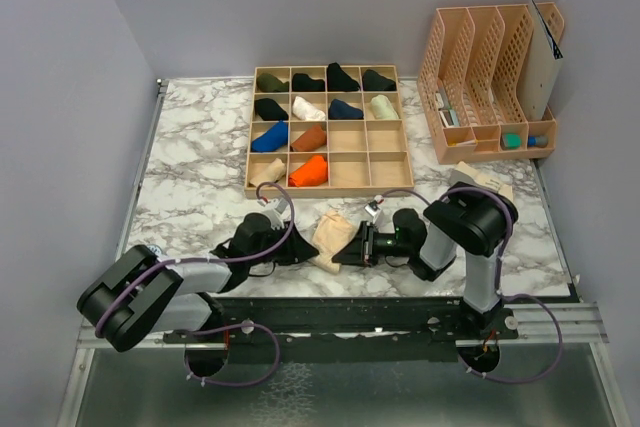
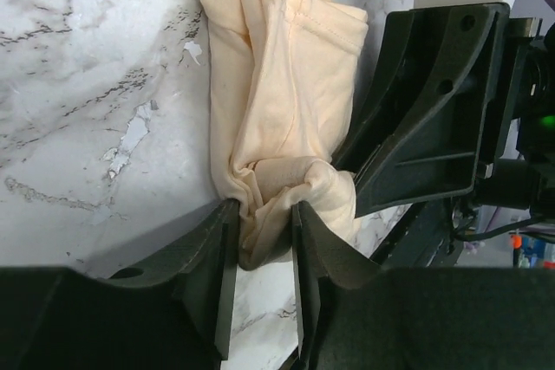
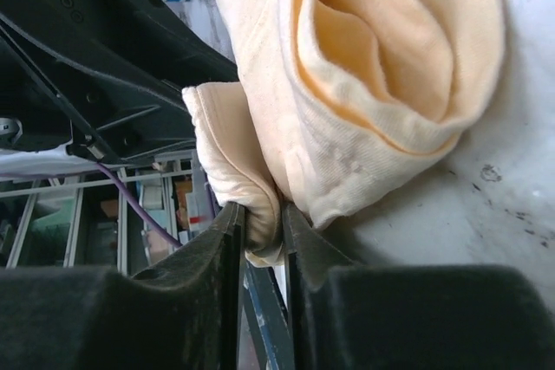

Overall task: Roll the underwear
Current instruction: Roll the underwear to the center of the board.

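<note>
— Are we working on the marble table (image 1: 190,157)?
— Yes. Our left gripper (image 2: 263,218) is pinching the beige underwear (image 2: 282,101) at bottom centre; our right gripper (image 3: 262,218) is clamping its opposite side.
— Where is it lying?
— Lower centre of the top view, between both grippers.

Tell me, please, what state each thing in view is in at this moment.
beige underwear: lying bunched on the table, pinched from both sides, not yet a neat roll.
left end effector: shut on the beige underwear.
right end effector: shut on a fold of the beige underwear.
sorting tray: twelve compartments hold rolled garments, four are empty.
</note>
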Robot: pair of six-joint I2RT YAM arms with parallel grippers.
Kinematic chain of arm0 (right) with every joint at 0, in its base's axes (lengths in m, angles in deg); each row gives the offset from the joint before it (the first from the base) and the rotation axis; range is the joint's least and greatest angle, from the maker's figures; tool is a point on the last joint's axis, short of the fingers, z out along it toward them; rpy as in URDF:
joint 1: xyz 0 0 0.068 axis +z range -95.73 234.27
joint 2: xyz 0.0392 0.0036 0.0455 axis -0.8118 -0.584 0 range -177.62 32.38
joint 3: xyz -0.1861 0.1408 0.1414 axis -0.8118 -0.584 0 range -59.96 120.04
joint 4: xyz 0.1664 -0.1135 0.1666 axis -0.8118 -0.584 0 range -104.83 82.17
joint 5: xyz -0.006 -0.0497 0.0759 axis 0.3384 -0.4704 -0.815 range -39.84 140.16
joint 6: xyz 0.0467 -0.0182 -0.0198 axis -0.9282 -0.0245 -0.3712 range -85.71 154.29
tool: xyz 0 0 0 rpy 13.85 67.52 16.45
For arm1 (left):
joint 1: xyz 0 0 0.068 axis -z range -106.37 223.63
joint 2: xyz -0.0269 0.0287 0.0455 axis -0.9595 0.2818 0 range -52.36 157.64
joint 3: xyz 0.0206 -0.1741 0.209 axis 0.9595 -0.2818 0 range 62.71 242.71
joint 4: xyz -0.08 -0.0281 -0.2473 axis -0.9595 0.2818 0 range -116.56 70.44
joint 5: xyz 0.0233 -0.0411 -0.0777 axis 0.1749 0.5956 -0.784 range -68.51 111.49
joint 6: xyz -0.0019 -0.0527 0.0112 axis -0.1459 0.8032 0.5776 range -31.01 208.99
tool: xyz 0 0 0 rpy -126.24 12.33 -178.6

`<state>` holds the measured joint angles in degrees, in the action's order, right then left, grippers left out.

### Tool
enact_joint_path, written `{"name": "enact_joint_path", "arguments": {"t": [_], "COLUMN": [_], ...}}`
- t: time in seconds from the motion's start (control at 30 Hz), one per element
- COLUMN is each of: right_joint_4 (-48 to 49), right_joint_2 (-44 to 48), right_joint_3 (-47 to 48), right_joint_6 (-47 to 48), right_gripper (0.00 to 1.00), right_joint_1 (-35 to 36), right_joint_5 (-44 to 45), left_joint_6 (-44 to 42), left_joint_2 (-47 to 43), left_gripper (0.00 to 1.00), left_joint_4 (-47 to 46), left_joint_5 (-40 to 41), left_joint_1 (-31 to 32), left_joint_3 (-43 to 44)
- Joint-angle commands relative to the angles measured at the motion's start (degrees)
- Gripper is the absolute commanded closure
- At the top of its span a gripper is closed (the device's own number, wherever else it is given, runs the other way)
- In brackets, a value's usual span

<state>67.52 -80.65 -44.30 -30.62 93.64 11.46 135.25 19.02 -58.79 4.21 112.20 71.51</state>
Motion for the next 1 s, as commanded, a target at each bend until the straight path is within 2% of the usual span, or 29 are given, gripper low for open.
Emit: {"name": "enact_joint_path", "arguments": {"t": [0.0,0.07,0.1,0.13,0.17,0.3,0.37,0.47,0.57,0.67,0.7,0.73,0.77,0.83,0.9,0.97], "right_joint_4": [-12.3,-14.6,-16.5,-18.8,-20.8,-32.2,-41.5,-55.0,-61.9,-58.8,-56.6,-55.7,-53.1,-46.7,-48.2,-45.2], "right_joint_2": [0.8,3.6,5.1,7.0,9.7,21.1,28.4,41.1,55.9,69.2,72.6,75.6,77.5,77.9,75.0,70.7], "right_joint_3": [-1.9,-1.4,-0.9,-0.5,-0.4,-0.7,0.0,1.6,1.9,-0.2,-2.2,-4.7,-6.6,-8.3,-6.1,-5.5], "right_joint_6": [6.3,8.5,9.9,11.3,12.8,19.5,23.6,30.6,38.5,44.2,42.7,38.8,38.3,44.1,50.9,55.1], "right_gripper": [0.72,0.68,0.58,0.43,0.36,0.33,0.33,0.33,0.33,0.30,0.22,0.08,0.07,0.04,0.00,0.00], "right_joint_1": [-0.5,-0.5,-0.5,-0.5,-0.5,-0.5,-0.5,-0.5,-0.5,-0.5,-0.5,-0.5,-0.5,-0.6,-0.4,0.3], "right_joint_5": [4.6,4.5,4.6,4.8,5.3,8.6,12.4,19.9,26.1,28.8,31.8,35.4,36.8,30.6,23.6,19.5], "left_joint_6": [1.6,2.1,2.3,2.5,2.7,3.6,4.1,5.2,5.7,5.4,5.2,5.1,5.0,4.7,4.1,3.3], "left_joint_2": [1.1,-0.7,-1.1,-1.6,-1.7,-1.2,-0.9,-0.8,-1.2,-1.0,-0.8,-0.6,-0.5,-0.5,-0.6,-0.8], "left_gripper": [0.72,0.75,0.77,0.78,0.79,0.79,0.79,0.80,0.80,0.80,0.80,0.80,0.80,0.80,0.80,0.80], "left_joint_4": [2.1,2.2,2.5,2.9,3.2,4.6,4.8,5.1,6.4,9.5,10.5,11.4,12.3,13.8,16.4,20.5], "left_joint_5": [3.7,5.1,5.4,5.6,5.6,5.3,4.9,4.4,3.7,3.8,3.9,3.9,4.1,4.6,5.2,6.6], "left_joint_1": [0.4,0.4,0.4,0.4,0.4,0.5,0.6,0.9,1.1,1.7,1.9,2.1,2.3,2.4,2.5,2.4], "left_joint_3": [-3.4,-3.8,-3.7,-3.5,-3.3,-2.1,-1.8,-1.4,-0.3,1.9,2.5,3.1,3.6,4.3,5.3,6.9]}}
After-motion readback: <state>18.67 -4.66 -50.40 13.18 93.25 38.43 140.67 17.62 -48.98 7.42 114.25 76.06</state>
